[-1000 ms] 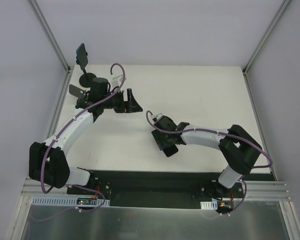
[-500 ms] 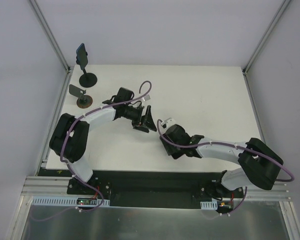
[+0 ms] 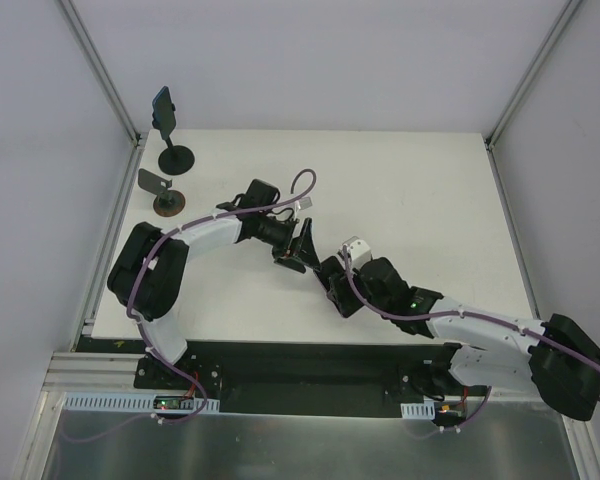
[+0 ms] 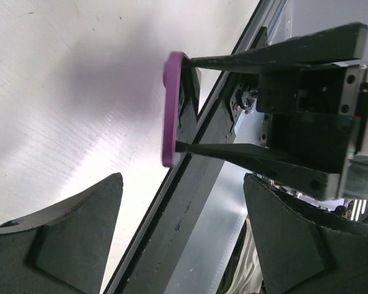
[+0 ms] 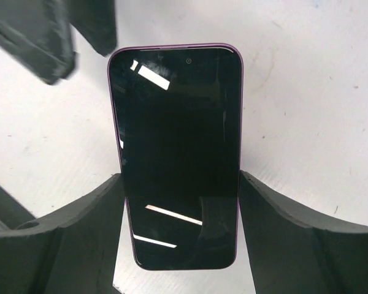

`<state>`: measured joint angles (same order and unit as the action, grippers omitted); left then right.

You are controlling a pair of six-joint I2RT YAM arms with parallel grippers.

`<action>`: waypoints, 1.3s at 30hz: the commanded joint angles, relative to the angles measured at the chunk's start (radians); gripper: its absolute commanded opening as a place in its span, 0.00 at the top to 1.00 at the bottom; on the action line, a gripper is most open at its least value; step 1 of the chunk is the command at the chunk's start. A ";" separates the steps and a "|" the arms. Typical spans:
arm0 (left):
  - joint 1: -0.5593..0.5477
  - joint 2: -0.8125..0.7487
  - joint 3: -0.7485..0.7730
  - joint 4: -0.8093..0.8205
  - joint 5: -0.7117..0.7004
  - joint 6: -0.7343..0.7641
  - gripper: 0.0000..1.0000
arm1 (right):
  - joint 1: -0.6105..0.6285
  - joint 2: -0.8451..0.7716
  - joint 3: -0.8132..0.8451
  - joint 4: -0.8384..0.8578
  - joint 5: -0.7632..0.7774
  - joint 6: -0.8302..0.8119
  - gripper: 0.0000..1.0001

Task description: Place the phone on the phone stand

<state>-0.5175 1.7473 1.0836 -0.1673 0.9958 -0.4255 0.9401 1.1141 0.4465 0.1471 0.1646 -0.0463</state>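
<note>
The phone (image 3: 162,107), black with a bluish edge, stands upright in the clamp head of the all-black phone stand (image 3: 176,158) at the far left corner. Neither gripper is near it. At the table's middle my right gripper (image 3: 338,288) (image 5: 179,177) is shut on a different black phone with a purple-pink rim (image 5: 176,153), a finger pressing each long edge. My left gripper (image 3: 298,246) (image 4: 183,184) hangs open just left of it with nothing between its fingers. Its camera sees that pink-rimmed phone (image 4: 170,110) edge-on between the right gripper's fingers (image 4: 245,159).
A brown-based stand with a grey plate (image 3: 161,192) sits just in front of the black stand. Frame posts (image 3: 100,70) and side walls bound the white table (image 3: 420,190). The black base rail (image 3: 310,365) runs along the near edge.
My left arm has swung away from the stands to the table's middle, ending beside the right gripper. The right arm has stretched out low, still holding the pink-rimmed phone.
</note>
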 commanded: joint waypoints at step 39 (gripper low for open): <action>-0.069 -0.250 0.004 -0.073 -0.345 0.295 1.00 | 0.055 -0.338 0.008 -0.142 0.078 0.043 0.04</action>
<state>-0.5892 1.6096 1.0985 -0.2050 0.8204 -0.2459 0.9894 0.8654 0.4366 0.0814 0.1806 -0.0288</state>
